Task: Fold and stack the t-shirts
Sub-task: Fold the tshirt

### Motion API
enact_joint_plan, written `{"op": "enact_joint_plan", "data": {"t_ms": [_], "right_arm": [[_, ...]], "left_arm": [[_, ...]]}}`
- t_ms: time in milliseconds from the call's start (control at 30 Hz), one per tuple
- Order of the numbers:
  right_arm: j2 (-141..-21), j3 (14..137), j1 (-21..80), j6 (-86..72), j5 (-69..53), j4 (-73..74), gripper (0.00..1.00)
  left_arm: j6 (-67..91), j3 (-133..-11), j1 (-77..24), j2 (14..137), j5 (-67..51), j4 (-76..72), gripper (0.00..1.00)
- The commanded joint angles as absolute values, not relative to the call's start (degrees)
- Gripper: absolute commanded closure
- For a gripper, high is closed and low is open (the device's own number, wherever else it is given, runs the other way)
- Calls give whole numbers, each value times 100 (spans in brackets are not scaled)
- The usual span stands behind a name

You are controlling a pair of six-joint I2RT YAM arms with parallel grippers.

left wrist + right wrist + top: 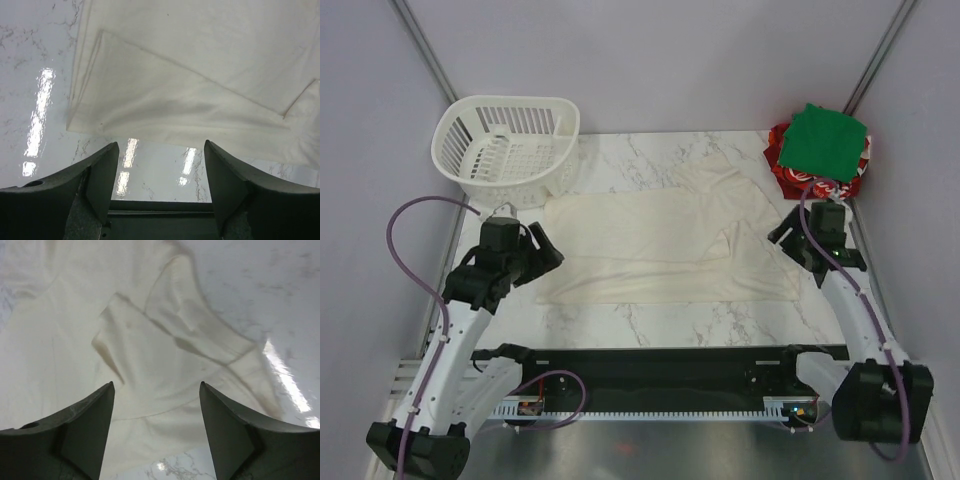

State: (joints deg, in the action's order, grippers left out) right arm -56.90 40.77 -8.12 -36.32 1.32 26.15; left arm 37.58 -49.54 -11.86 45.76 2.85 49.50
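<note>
We log the left gripper (542, 254) open and empty at the left edge of the cream t-shirt (660, 245), which lies partly folded mid-table, the right gripper (790, 240) likewise released, and the green t-shirt (825, 140) stacked on the red t-shirt (785, 172) far right, so cream is not yet finished.

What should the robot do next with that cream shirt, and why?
Probably lower the right gripper to pinch the right end of the cream t-shirt and fold it leftward. Both it and the left gripper stand open, holding nothing. The shirt lies as a long strip with sleeves spread at the right, so it looks only half folded.
</note>
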Motion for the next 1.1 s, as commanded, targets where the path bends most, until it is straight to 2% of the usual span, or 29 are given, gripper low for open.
{"op": "enact_joint_plan", "data": {"t_ms": [0,33,133,167,267,433,667,767,833,1067], "right_arm": [[-6509,4754,392,-3420,-36,2197,26],[-6678,4938,831,-3445,87,2206,28],[-7232,5001,1089,-3594,9,1952,45],[-7346,4992,1125,-3621,17,1777,54],[-7926,5071,1257,-3568,17,1644,58],[-8639,5089,1450,-3586,-132,1424,59],[-9061,5133,1714,-3674,123,1283,58],[-9123,5159,1740,-3656,272,1362,57],[-9079,5168,1740,-3630,377,1493,52],[-8736,5063,1731,-3507,677,1626,49]], "left_arm": [[2743,-5203,-1160,4728,-129,4879,25],[2603,-5238,-1151,4781,-254,4730,25],[2190,-5143,-1413,4642,-220,4379,26],[2197,-5046,-1476,4545,-20,4281,27],[2539,-4545,-1503,4062,866,4158,27],[2461,-4360,-1503,3429,984,4078,27],[2417,-4359,-1512,3480,1011,4052,28],[2408,-4359,-1503,3481,1019,4052,28],[2408,-4351,-1512,3445,1037,4060,28],[2408,-4342,-1503,3419,1063,4052,28]]}}
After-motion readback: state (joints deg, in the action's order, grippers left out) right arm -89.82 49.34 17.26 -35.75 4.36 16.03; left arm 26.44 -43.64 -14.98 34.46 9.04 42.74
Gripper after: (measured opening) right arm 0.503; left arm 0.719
